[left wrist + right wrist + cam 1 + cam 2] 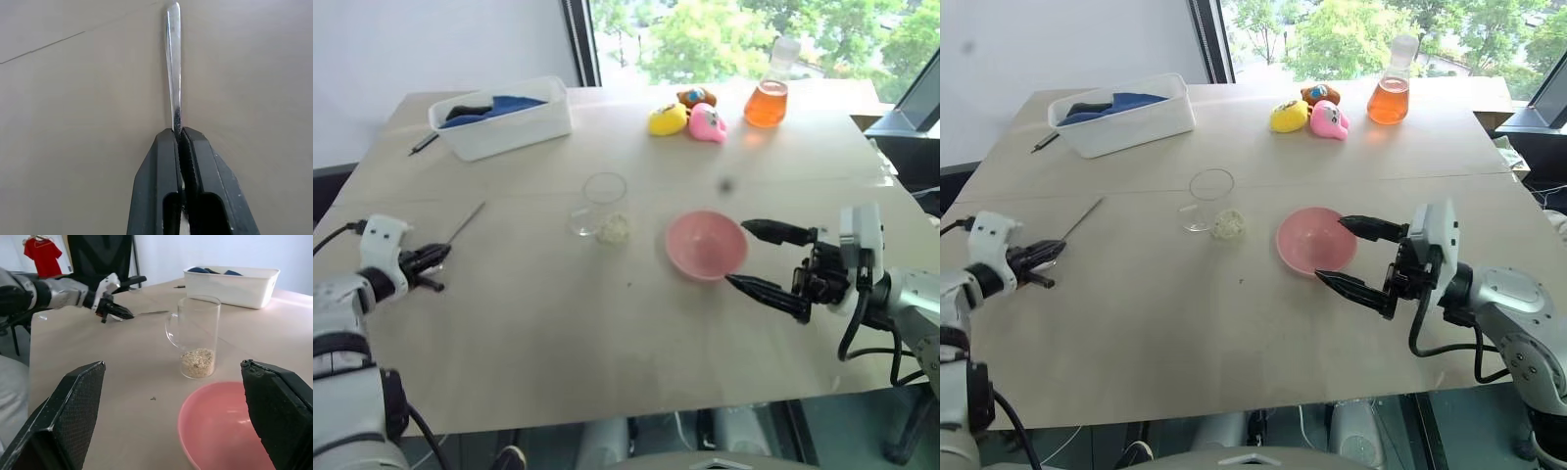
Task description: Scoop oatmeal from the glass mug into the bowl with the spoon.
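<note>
Spoon (173, 63) clamped in left gripper (182, 142)

My left end effector (182, 134) is pressed tight on the spoon (173, 63), so the part of the spoon between my fingers is hidden but I can tell that I hold the bowl end. In my right wrist view the near side of the bowl (220, 416) runs off the picture's edge. Dark blue things in the white tub (504, 122) sit half behind its wall; I cannot tell what they are. A small dark speck on the worktop (558, 323) near the bowl is too small to name.
</note>
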Motion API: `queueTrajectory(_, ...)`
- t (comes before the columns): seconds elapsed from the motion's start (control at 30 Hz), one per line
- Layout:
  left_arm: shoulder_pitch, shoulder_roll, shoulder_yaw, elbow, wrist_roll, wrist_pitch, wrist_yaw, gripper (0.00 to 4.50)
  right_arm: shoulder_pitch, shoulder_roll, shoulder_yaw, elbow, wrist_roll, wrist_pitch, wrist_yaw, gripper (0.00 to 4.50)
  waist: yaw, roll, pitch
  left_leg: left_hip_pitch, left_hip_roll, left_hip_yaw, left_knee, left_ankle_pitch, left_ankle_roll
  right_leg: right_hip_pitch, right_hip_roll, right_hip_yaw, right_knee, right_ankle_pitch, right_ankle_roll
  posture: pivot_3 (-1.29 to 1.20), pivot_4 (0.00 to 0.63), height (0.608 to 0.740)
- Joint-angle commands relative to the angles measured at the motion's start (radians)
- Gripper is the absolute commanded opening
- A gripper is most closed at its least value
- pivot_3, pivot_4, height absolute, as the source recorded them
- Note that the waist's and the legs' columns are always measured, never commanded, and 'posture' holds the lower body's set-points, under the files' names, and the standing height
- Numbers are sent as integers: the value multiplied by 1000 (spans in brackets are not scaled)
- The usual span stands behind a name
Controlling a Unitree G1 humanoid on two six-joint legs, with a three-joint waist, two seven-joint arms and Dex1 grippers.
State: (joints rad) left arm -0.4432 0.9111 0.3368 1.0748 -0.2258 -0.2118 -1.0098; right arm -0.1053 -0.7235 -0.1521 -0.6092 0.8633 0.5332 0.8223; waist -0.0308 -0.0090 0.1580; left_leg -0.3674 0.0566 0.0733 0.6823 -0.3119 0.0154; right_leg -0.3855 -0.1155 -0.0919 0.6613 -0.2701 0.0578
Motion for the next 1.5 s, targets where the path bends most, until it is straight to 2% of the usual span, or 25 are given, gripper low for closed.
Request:
queueTrajectory(0.03,175,-61,55,-263,-100,-10,-46,126,-22,-6,22,-11,-21,8,-5,4500,6,0,0,-2,0,0,0,0,0,-1,0,0,0,0,0,0,150,740)
queueTrajectory(0.23,624,-208,168,-1010,-299,211,82,126,-73,8,88,20,-31,42,7,4500,12,-6,0,-10,1,-2,3,-1,2,-7,-3,-1,-1,0,0,0,150,740)
queueTrajectory(0.4,903,-235,161,-1392,-348,308,71,126,-112,22,145,69,-50,56,40,4500,25,-7,1,-13,-1,-4,4,-1,2,-9,-2,-3,-2,0,0,0,150,740)
queueTrajectory(0.53,988,-241,118,-1590,-364,343,79,126,-125,47,187,83,-50,79,40,4500,30,-7,1,-13,-1,-4,4,-1,2,-9,-2,-3,-2,0,0,0,150,740)
queueTrajectory(0.73,911,-275,5,-1717,-317,353,147,126,-125,95,182,45,54,218,-63,4500,39,-6,1,-13,-1,-4,4,-1,2,-9,0,-3,-1,0,0,0,150,740)
queueTrajectory(0.9,762,-313,-164,-1723,-145,302,229,126,-150,213,132,23,283,372,-369,4500,44,-6,1,-13,-2,-3,4,-1,2,-9,0,-3,-1,0,-1,0,150,740)
queueTrajectory(1.1,608,-395,-339,-1673,-61,295,277,126,-238,397,98,68,472,370,-766,4500,41,-6,1,-14,-2,-2,5,-1,2,-9,0,-2,-1,0,-1,0,150,740)
queueTrajectory(1.3,516,-443,-392,-1607,-22,272,308,126,-280,438,88,91,438,339,-895,4500,43,-5,1,-16,-2,-1,5,-1,2,-10,0,-4,-2,0,-1,0,150,740)
queueTrajectory(1.5,497,-462,-403,-1566,6,231,329,126,-283,433,75,85,470,340,-921,4500,42,-5,1,-16,-2,0,4,-1,2,-11,0,-4,-2,0,-1,0,150,740)
